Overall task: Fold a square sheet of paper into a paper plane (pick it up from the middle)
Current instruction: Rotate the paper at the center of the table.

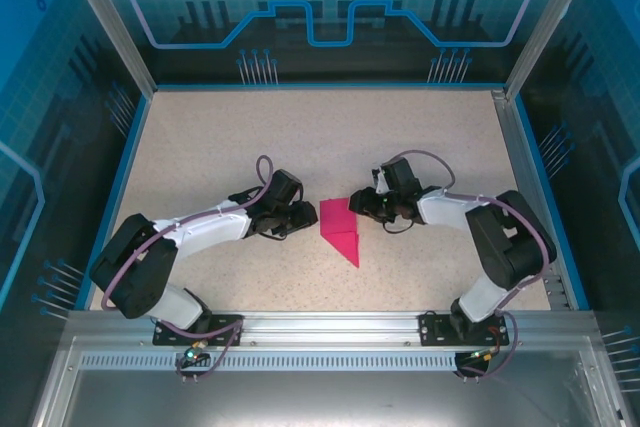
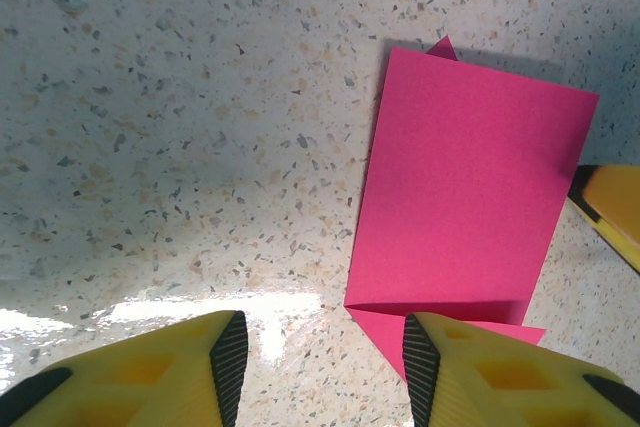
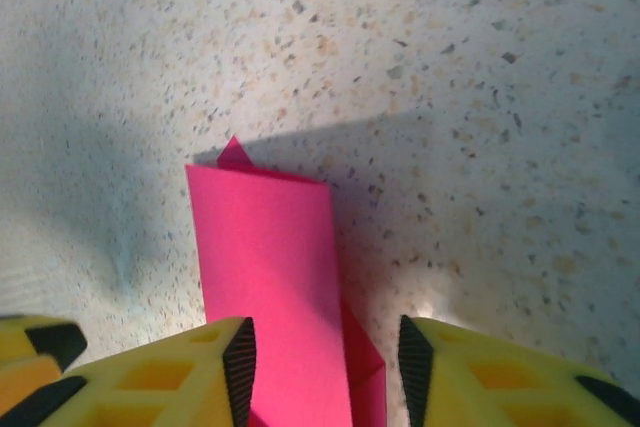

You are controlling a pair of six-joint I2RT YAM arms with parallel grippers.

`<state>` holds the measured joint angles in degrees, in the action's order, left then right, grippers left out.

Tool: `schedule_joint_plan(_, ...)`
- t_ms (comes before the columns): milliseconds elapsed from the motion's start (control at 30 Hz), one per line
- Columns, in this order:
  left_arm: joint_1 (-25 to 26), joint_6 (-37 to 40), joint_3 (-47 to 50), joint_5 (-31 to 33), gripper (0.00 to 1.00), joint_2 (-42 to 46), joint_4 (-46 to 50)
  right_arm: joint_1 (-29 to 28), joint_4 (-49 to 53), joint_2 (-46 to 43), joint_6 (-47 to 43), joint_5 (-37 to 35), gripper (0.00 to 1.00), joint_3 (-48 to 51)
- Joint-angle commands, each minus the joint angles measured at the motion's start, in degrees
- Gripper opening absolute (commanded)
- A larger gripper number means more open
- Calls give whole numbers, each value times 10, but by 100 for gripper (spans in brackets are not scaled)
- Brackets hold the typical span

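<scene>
The paper plane (image 1: 338, 227) is a partly folded magenta sheet lying flat on the speckled table, with a pointed tip toward the near edge. My left gripper (image 1: 300, 219) sits just left of it, open. In the left wrist view the left gripper (image 2: 325, 357) has bare table between its fingers, and its right finger covers the near corner of the paper plane (image 2: 460, 197). My right gripper (image 1: 362, 209) is at the sheet's upper right edge. In the right wrist view the right gripper (image 3: 325, 367) is open, straddling the paper plane (image 3: 265, 257) with a gap beside the right pad.
The speckled table (image 1: 250, 147) is ringed by a blue rim and clear enclosure walls (image 1: 130, 157). An aluminium rail (image 1: 320, 322) carries both arm bases at the near edge. A yellow finger (image 2: 612, 209) of the right gripper shows beside the paper.
</scene>
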<state>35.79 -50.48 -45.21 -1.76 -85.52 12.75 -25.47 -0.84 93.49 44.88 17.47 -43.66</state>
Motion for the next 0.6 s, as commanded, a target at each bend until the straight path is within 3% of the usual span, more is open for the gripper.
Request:
schedule_joint_plan(0,1,12,-9,8,49,8,3,1,104,-45,-74,-14,48,-23)
schedule_joint_plan(133,0,13,-12,4,49,4,2,-1,126,-77,-95,17,48,-22)
schedule_joint_plan(400,-2,8,-8,-17,49,-5,-20,-44,192,-79,-123,47,25,-54)
schedule_joint_plan(567,-8,-7,1,-33,49,-8,-41,-78,204,-78,-128,45,21,-54)
